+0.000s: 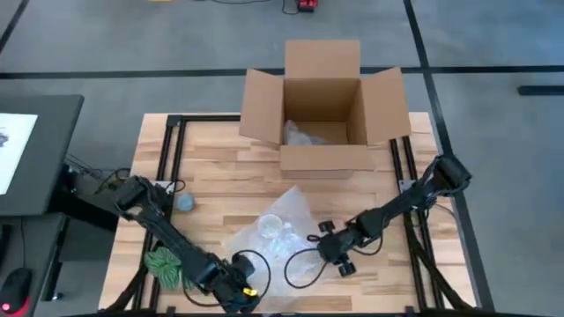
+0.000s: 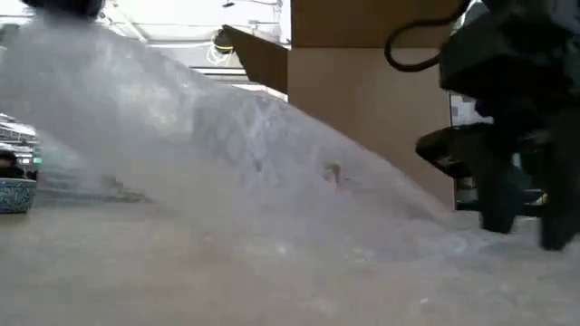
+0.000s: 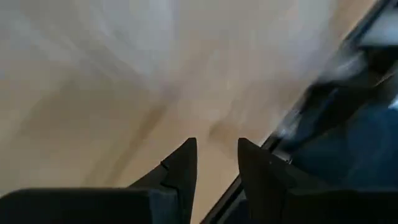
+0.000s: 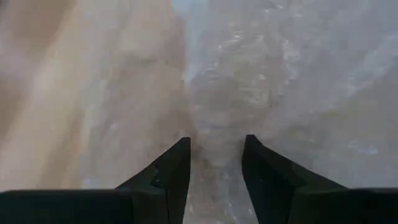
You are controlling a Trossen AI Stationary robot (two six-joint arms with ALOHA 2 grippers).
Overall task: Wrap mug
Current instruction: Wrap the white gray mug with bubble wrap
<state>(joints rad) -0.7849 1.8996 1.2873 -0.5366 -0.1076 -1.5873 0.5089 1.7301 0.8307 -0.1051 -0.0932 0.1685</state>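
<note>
I see the clear mug lying on the sheet of bubble wrap, which is spread over the near middle of the table. From the low view the wrap rises in a slope toward the left and blocks most of the table; the mug itself doesn't resolve there. Right gripper sits low at the wrap's right edge, just beside the mug; in its wrist view the fingers stand apart with a gap between them, nothing held, pointing at the wrap over bare wood. The low view shows it as a dark mass at right, tips down on or just above the wrap; contact I can't tell. Left gripper is at the near edge of the table, by the wrap's near-left corner; its fingers are apart, a narrow gap, empty, the view past them heavily blurred. An open cardboard box stands at the far edge, middle, flaps out, with some clear wrap inside. A small blue bowl sits toward the left edge, and a green thing lies near the near-left corner, partly under the left arm. The bowl also shows at far left in the low view.
</note>
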